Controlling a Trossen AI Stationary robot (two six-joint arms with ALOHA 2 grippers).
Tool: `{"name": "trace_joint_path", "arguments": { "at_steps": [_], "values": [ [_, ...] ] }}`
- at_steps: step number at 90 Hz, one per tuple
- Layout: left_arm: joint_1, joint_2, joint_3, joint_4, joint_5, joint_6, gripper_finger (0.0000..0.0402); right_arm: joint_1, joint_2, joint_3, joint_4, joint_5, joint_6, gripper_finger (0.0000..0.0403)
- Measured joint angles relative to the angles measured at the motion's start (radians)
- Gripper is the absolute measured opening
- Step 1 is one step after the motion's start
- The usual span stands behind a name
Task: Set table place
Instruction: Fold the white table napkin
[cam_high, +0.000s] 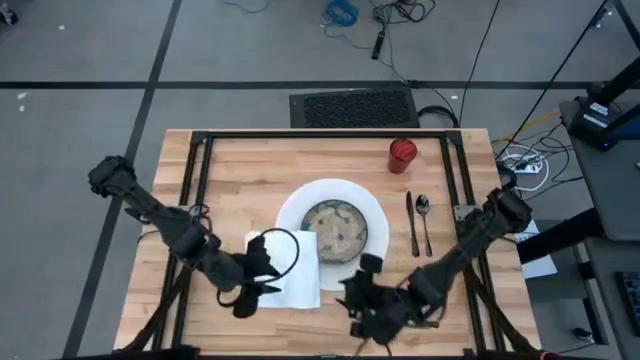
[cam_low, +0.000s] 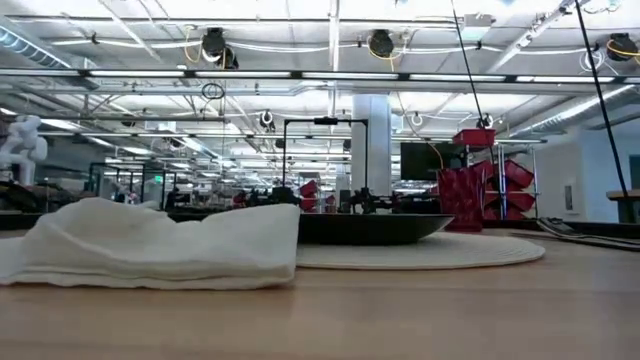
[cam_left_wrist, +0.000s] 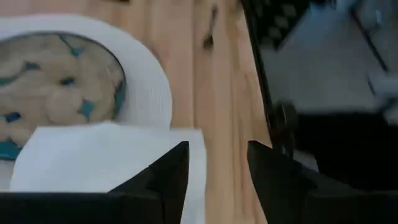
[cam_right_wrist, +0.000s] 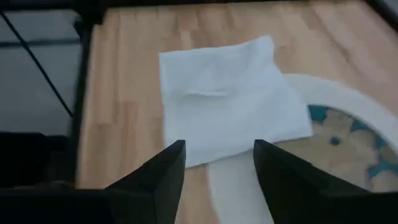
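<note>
On the table (cam_high: 230, 170), a white plate (cam_high: 372, 208) carries a speckled bowl (cam_high: 335, 226). A folded white napkin (cam_high: 298, 268) lies on the wood at the plate's left, its right part lapping over the plate's rim (cam_right_wrist: 249, 168). The red cup (cam_high: 402, 153) stands at the far right. A knife (cam_high: 411, 222) and a spoon (cam_high: 424, 218) lie right of the plate. My left gripper (cam_left_wrist: 217, 168) is open above the napkin's near edge (cam_left_wrist: 106, 158). My right gripper (cam_right_wrist: 217, 165) is open near the front edge, pointing at the napkin (cam_right_wrist: 230, 99). Neither gripper shows in the low view.
Black frame rails (cam_high: 200, 180) run along the table's left, right and far sides. Bare wood lies left of the napkin (cam_right_wrist: 118, 118) and along the front edge (cam_low: 400, 310). Cables and a floor mat (cam_high: 352, 106) lie beyond the far edge.
</note>
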Motion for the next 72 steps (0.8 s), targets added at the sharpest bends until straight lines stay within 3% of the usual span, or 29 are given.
{"name": "trace_joint_path", "arguments": {
  "at_steps": [20,45,58,72],
  "values": [
    [-0.066,0.129,0.0,0.15,-0.073,-0.065,0.0149,0.092,0.06,0.0,-0.043,0.141,0.301,0.0176],
    [-0.098,0.31,0.0,0.454,-0.19,-0.065,0.0149,0.126,0.159,-0.001,-0.034,0.138,0.468,0.0176],
    [-0.119,0.325,0.0,0.428,-0.219,-0.065,0.0149,0.134,0.151,0.0,-0.087,0.139,0.537,0.0176],
    [-0.16,0.253,0.0,0.297,-0.242,-0.093,0.0149,0.15,0.122,0.0,-0.395,0.112,0.83,0.0171]
  ]
}}
